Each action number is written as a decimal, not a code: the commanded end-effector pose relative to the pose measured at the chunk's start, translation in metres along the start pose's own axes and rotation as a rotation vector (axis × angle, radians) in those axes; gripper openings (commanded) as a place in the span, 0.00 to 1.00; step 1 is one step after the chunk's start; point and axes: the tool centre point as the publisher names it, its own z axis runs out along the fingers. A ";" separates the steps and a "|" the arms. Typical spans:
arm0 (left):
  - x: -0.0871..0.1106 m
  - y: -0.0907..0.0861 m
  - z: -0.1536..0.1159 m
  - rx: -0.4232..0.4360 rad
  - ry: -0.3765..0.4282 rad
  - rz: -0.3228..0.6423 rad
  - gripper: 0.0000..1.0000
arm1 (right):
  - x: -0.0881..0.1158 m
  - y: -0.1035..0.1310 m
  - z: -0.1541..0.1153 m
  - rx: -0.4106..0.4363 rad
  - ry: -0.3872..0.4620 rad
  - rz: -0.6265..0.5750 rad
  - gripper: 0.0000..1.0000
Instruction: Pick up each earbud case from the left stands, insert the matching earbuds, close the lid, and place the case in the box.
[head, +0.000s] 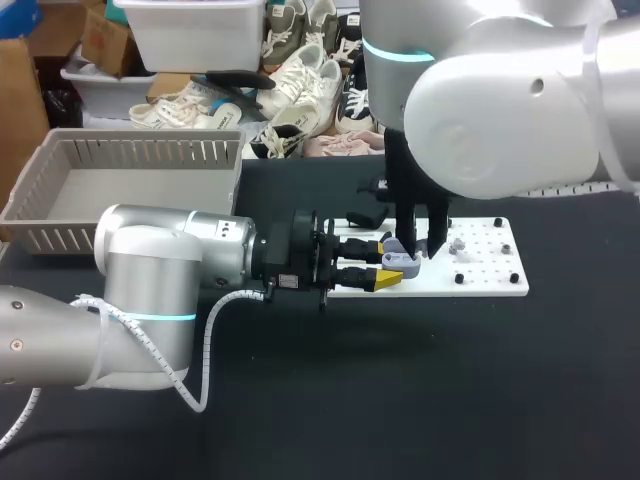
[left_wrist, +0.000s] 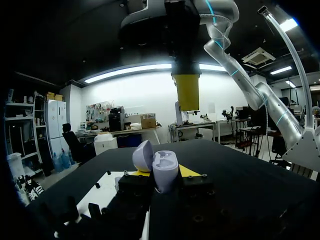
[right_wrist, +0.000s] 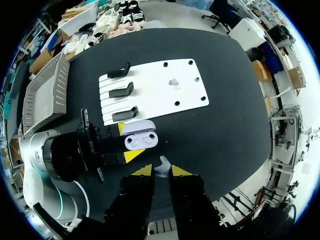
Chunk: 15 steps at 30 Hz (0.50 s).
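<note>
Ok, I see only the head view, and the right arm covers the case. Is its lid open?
Observer: Yes, the right wrist view shows the case open in the left gripper, wells apparently empty.
Operator: Is the right gripper holding something?
Observer: An earbud, pinched between its fingertips, close to the case.
Operator: And the stands?
Observer: All three black stands are empty.

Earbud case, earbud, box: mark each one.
earbud case (right_wrist: 141, 141): right wrist view, on its open base.
earbud (right_wrist: 162, 168): right wrist view, on its body.
box (head: 150, 153): head view, on the slatted far wall.
</note>
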 end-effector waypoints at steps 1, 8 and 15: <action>0.001 0.001 0.000 0.001 -0.002 0.000 0.00 | 0.000 0.006 0.001 0.001 -0.005 0.008 0.00; 0.001 0.001 0.000 0.001 -0.002 0.000 0.00 | -0.004 0.016 -0.001 0.013 -0.026 -0.005 0.00; 0.001 0.001 0.000 0.001 -0.002 0.000 0.00 | -0.008 0.020 0.000 0.017 -0.038 0.002 0.00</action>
